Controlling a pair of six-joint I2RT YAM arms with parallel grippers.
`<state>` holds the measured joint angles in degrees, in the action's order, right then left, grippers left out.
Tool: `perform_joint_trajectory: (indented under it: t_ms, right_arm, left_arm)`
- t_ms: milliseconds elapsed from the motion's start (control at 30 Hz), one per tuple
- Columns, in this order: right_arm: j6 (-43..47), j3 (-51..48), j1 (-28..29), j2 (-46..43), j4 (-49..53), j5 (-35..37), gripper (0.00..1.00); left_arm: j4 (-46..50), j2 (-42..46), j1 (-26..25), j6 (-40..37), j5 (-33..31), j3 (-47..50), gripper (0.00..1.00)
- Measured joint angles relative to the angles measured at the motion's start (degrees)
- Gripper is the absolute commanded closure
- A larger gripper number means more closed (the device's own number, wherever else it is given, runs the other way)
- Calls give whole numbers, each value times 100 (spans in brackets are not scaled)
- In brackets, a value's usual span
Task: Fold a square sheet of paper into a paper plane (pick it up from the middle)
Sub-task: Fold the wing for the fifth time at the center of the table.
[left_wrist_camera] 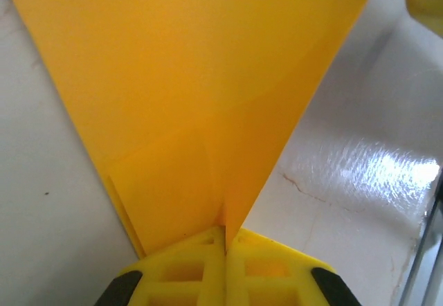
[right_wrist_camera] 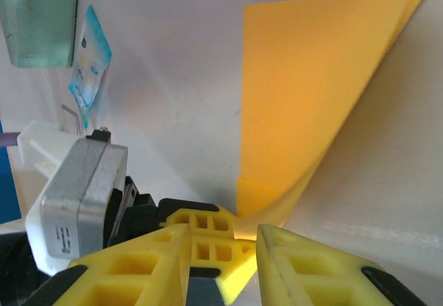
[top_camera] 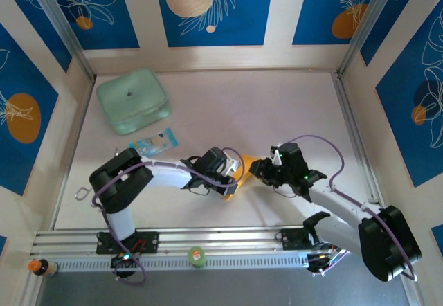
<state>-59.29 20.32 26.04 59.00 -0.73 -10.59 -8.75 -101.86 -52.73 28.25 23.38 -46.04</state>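
Observation:
The orange-yellow sheet of paper point(top_camera: 241, 169) is folded into overlapping layers with a crease and stands up off the table mid-front. My left gripper point(left_wrist_camera: 225, 240) is shut on its narrow lower end, and the paper point(left_wrist_camera: 201, 77) fans out wide above the jaws. My right gripper point(right_wrist_camera: 223, 250) is open just to the right of it point(top_camera: 260, 170). Between its fingers I see the left gripper's fingers point(right_wrist_camera: 208, 221) and the paper's pinched end beyond them, while the sheet point(right_wrist_camera: 311, 98) rises up and to the right. Whether it has the shape of a paper plane I cannot tell.
A mint-green rounded box point(top_camera: 133, 100) sits at the back left, with a small blue-and-white packet point(top_camera: 156, 142) in front of it, close to the left arm. Both also appear in the right wrist view, box point(right_wrist_camera: 38, 15) and packet point(right_wrist_camera: 88, 60). Patterned walls close in three sides.

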Motion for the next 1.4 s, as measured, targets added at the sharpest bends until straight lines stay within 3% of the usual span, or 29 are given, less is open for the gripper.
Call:
perform_joint_trajectory:
  t_ms: [400,900,1400]
  right_arm:
    - [249,-149,-13,-7,-483,-544,83]
    - [466,116,52,1423,-1091,-1058,88]
    - [466,407,-164,2693,-1943,-1384,90]
  left_arm:
    - [-911,-247,363,684,839,251,100]
    - [-1943,-334,636,1493,1274,704,100]
    - [-2315,-450,776,2020,1502,798,100]
